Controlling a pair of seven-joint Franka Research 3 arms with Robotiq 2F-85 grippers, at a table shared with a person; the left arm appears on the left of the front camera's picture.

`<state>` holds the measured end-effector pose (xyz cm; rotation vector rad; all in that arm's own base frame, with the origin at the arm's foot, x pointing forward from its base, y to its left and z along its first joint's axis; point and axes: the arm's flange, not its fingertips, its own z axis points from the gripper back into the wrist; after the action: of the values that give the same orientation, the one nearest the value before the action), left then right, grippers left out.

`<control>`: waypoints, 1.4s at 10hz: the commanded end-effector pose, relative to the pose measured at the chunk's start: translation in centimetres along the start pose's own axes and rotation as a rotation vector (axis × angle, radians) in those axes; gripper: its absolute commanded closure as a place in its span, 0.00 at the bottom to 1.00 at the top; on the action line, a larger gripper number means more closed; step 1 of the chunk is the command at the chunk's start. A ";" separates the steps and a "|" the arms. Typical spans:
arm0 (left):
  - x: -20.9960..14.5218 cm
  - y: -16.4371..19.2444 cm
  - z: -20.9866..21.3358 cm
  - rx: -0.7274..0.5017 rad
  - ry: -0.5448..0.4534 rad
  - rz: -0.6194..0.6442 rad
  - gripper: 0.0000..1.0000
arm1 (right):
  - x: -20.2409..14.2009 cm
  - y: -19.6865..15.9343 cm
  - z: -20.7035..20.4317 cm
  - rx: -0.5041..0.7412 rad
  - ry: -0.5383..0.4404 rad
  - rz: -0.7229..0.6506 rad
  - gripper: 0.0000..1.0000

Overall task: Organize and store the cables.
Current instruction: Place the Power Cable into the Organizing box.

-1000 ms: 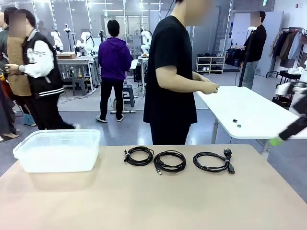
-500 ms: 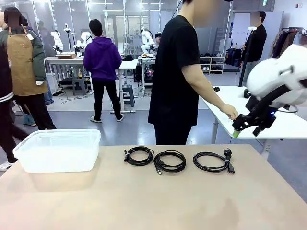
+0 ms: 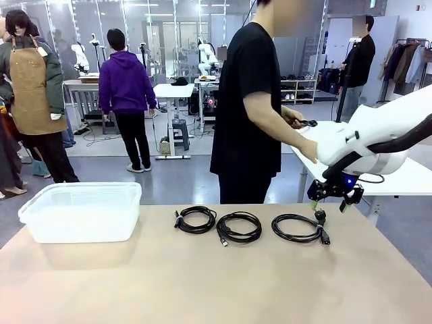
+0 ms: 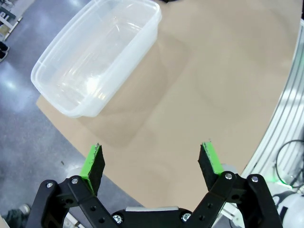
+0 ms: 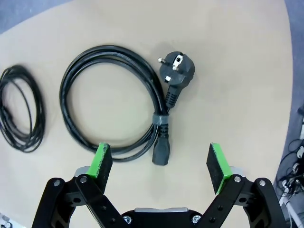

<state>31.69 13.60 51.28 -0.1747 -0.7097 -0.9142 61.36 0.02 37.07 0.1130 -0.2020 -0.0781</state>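
Three cables (image 3: pixel 239 239) lie coiled in a row at the far middle of the table (image 3: pixel 202 283). My right gripper (image 5: pixel 159 149) hangs spread wide over the rightmost one (it has the round plug (image 5: pixel 178 71)). The left gripper (image 4: pixel 151 148) gapes too, near the clear bin (image 4: pixel 95 57).

Grey floor (image 3: pixel 182 182), white side table (image 3: pixel 405 183)
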 end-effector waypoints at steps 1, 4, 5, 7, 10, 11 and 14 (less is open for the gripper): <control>0.0 0.0 0.0 -0.002 -0.002 -0.010 0.00 | 1.2 0.4 -1.7 -0.016 0.005 -0.079 0.00; 0.0 0.0 0.0 -0.002 -0.002 -0.010 0.00 | 1.4 0.2 -4.9 -0.023 0.013 -0.154 0.00; 0.0 0.0 0.0 -0.002 -0.002 -0.010 0.00 | 1.4 0.2 -5.9 -0.030 0.026 -0.161 0.00; 0.0 0.0 0.0 -0.002 -0.002 -0.010 0.00 | 1.2 0.9 -7.0 -0.056 0.030 -0.143 0.00; 0.0 0.0 0.0 -0.002 -0.002 -0.010 0.00 | 1.0 1.1 -7.4 -0.076 0.042 -0.128 0.00; 0.0 0.0 0.0 -0.002 -0.002 -0.010 0.00 | 1.0 1.2 -7.5 -0.074 0.050 -0.125 0.20; 0.0 0.0 0.0 -0.002 -0.002 -0.010 0.00 | 0.7 1.5 -7.4 -0.093 0.066 -0.133 1.00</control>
<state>31.69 13.60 51.28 -0.1745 -0.7096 -0.9142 63.44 1.48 29.98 0.0718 -0.1349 -0.1791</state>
